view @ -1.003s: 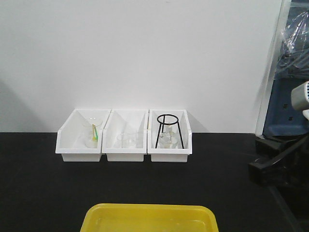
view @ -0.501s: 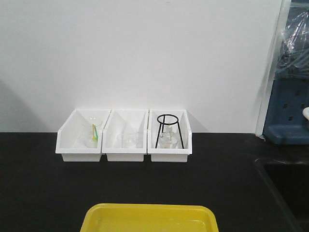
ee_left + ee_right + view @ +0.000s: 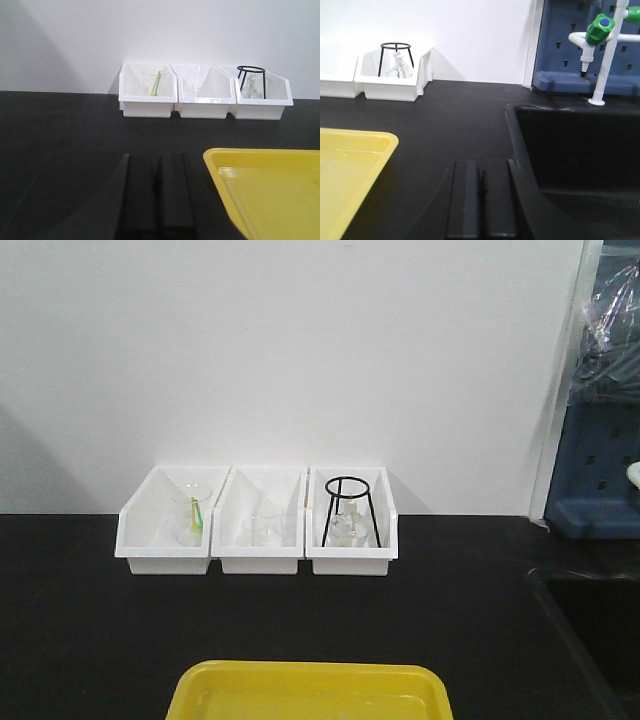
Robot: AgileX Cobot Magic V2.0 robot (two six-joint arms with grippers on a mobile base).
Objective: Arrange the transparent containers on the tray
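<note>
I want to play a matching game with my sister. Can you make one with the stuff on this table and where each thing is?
Things:
1. black wire stand
2. yellow-green stick
3. yellow tray
4. green tap knob

Places:
A. left white bin
B. by the sink
C. right white bin
D. front of the black table

Pairs: 1-C, 2-A, 3-D, 4-B

Left gripper point(image 3: 157, 200) — two flat matte-black fingers point(image 3: 135, 200), long rectangular slabs with squared edges; plain surfaces, no markings, screws or cables visible; right gripper point(image 3: 481, 205) — same matte-black pair, smooth faces, a thin seam between them; rest of both arms out of view.
</note>
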